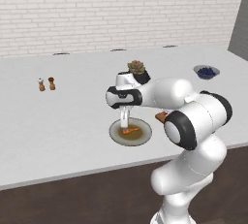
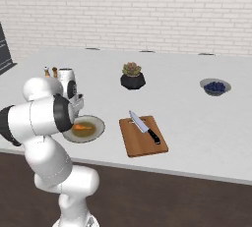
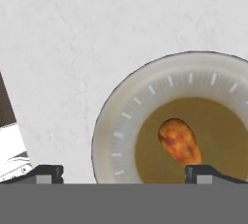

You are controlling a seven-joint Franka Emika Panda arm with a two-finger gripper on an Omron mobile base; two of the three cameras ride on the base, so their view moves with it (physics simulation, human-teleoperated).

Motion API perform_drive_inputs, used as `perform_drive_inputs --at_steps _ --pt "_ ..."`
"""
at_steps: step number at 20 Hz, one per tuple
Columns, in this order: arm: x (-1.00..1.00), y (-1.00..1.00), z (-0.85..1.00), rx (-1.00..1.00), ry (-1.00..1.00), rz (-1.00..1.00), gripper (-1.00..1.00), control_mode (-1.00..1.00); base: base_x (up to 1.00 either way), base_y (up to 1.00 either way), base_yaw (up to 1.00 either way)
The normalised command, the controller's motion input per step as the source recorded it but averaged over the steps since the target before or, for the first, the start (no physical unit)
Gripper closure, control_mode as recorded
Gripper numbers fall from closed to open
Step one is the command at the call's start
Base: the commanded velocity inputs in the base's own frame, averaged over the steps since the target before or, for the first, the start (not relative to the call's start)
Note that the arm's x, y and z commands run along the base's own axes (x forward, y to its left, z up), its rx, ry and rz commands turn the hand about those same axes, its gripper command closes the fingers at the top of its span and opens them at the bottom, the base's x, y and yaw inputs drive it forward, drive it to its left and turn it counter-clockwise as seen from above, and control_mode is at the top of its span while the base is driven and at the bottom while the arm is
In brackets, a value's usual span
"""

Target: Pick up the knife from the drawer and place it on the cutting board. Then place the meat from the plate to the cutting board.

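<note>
Meat point(image 3: 179, 140) lies on the plate point(image 3: 116, 136) just under our gripper point(image 3: 126, 172) — jaws spread wide, empty; one fingertip point(image 3: 206, 172) beside it.

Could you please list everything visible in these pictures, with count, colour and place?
plate: one, pale grey rim, olive-brown centre, near the counter's front edge.
meat: one, orange-brown, on the plate.
cutting board: one, reddish-brown, on the counter beside the plate.
knife: one, silver blade, black handle, lying on the cutting board.
succulent pot: one, dark pot, green-pink plant, behind the board.
bowl: one, grey, with dark blue contents, far side of the counter.
shakers: two, brown, one white-topped, standing together.
counter: one, white.
gripper: one, open, above the plate by the meat.
</note>
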Motion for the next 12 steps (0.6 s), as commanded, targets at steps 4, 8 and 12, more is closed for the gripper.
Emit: perform_drive_inputs --at_steps 4,8,12 --pt "0.09 -0.03 -0.06 0.0 0.0 0.04 -1.0 -1.0 0.0 0.0 0.0" --pt "0.19 -0.05 -0.15 0.0 0.0 0.03 -1.0 -1.0 0.0 0.0 0.0" --pt "0.18 -0.1 -0.17 0.0 0.0 0.02 -1.0 -1.0 0.0 0.0 0.0"
